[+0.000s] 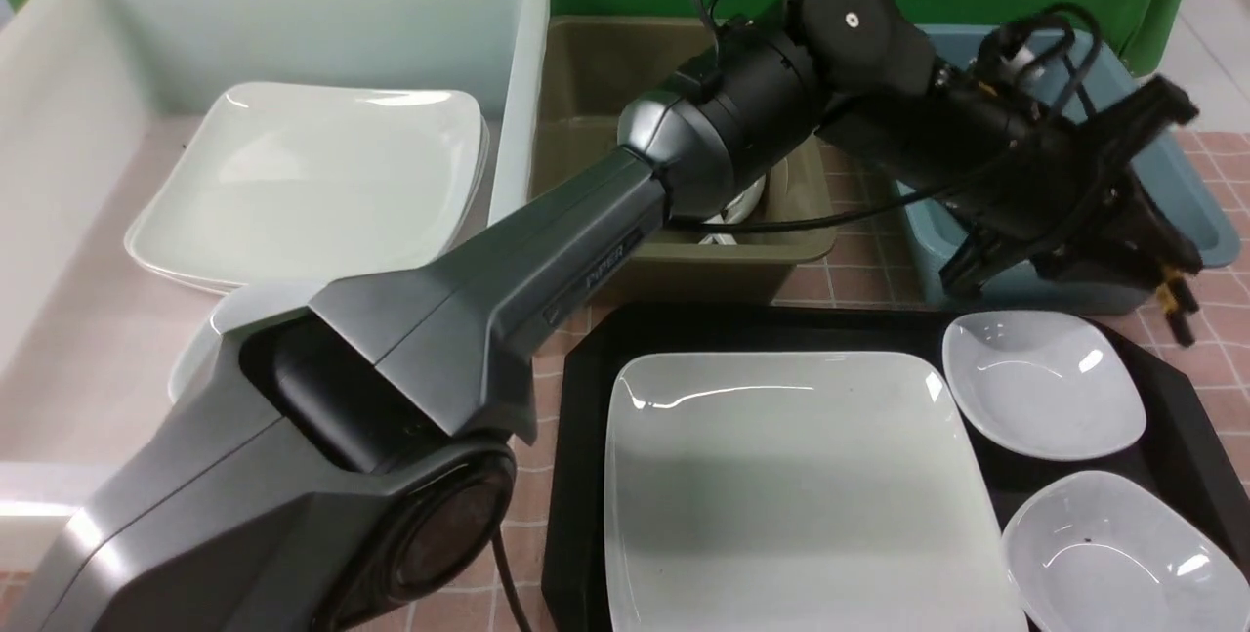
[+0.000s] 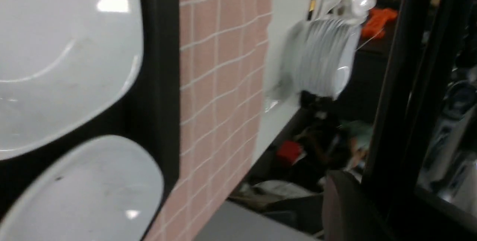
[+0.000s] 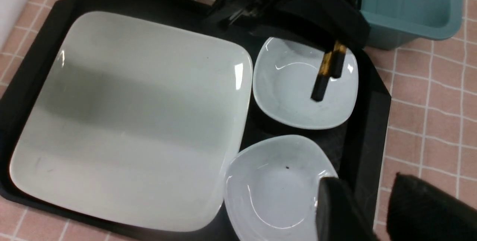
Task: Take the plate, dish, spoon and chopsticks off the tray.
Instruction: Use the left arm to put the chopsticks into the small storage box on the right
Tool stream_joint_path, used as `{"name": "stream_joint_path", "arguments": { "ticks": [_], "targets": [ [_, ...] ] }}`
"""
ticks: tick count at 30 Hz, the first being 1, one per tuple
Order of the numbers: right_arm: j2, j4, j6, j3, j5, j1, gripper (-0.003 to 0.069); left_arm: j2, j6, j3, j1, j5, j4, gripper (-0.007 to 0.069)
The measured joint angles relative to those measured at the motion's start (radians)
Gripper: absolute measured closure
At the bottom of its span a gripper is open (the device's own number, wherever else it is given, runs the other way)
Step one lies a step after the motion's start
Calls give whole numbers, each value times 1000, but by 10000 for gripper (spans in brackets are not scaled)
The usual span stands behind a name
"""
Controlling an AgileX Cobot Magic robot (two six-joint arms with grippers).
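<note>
Left fingers [image 3: 343,25] pinch chopsticks [image 3: 327,71], ends hanging below them over a dish [image 3: 290,95]. Right fingers [image 3: 337,211] spread, empty.

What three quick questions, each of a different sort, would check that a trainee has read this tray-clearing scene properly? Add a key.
1. True or false: the plate lies on the tray.
2. How many small dishes sit on the tray beside the plate?
3. What does the left gripper hold above the tray's far right corner?
A. a spoon
B. the chopsticks
C. nothing

Key: 1 true; 2 two; 3 B.
</note>
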Motion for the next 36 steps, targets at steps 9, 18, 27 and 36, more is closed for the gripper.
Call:
{"name": "stream_joint_path", "arguments": {
  "ticks": [9,18,27,36],
  "targets": [
    [-16,0,0,0,-8,0,391,32,-192,0,63,-163,-61,538],
    [-21,-1,0,0,-25,0,391,67,-202,0,66,-143,-171,538],
    [-21,-1,-4,0,-27,0,391,90,-202,0,66,-155,-139,537],
    [-21,-1,-11,0,-27,0,391,90,-242,0,66,-232,-74,379]
  ]
}}
